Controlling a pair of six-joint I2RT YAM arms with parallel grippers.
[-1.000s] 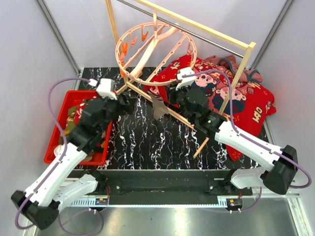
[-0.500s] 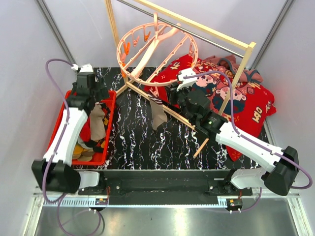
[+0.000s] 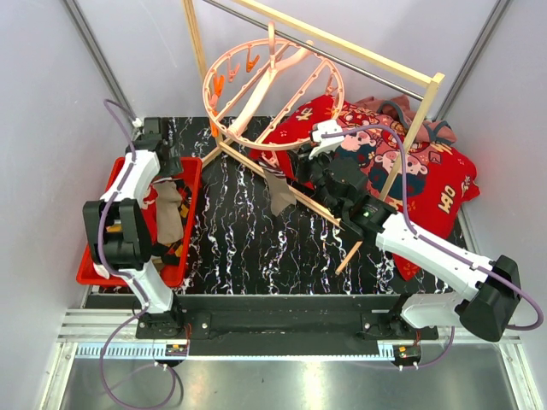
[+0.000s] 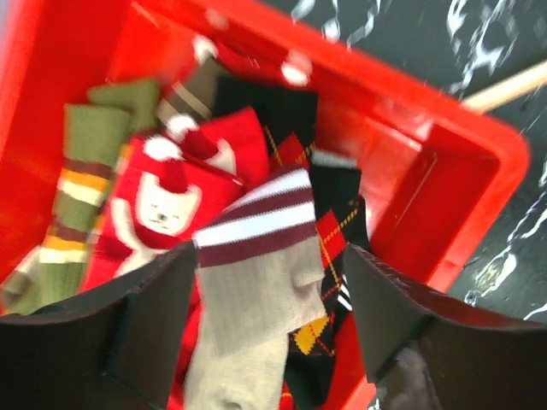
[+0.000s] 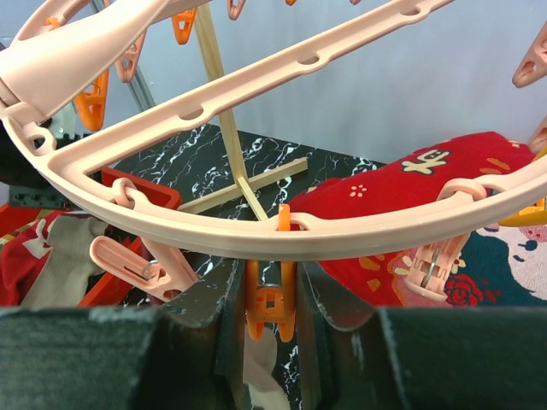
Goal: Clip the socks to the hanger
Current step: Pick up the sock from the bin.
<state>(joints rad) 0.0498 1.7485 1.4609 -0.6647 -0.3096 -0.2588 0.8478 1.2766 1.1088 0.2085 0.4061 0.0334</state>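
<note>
The salmon-pink ring hanger (image 3: 272,92) hangs from the wooden rack. My right gripper (image 5: 272,290) is shut on an orange clip (image 5: 271,309) under the ring's near rim (image 5: 282,239). A grey-taupe sock (image 3: 278,196) hangs below that clip, just left of the right gripper (image 3: 299,171). My left gripper (image 4: 269,316) is open, down over the red bin (image 4: 444,162). Its fingers (image 4: 145,325) stand on either side of a grey sock with a maroon-and-white cuff (image 4: 256,282). Red, olive-striped and argyle socks (image 4: 162,196) lie around it. From above, the left gripper (image 3: 167,169) is at the bin's far end.
The pale wooden rack frame (image 3: 342,47) has a foot bar crossing the black marble mat (image 3: 239,239) diagonally. A big red cartoon-printed cloth (image 3: 427,171) lies at the right. The red bin (image 3: 96,256) sits at the mat's left edge. Other pink clips (image 5: 137,260) dangle close to the right gripper.
My left arm swung away from the hanging sock to the red bin on the left and lowered over the socks, its jaws narrowing a little. The right gripper stayed on the clip.
</note>
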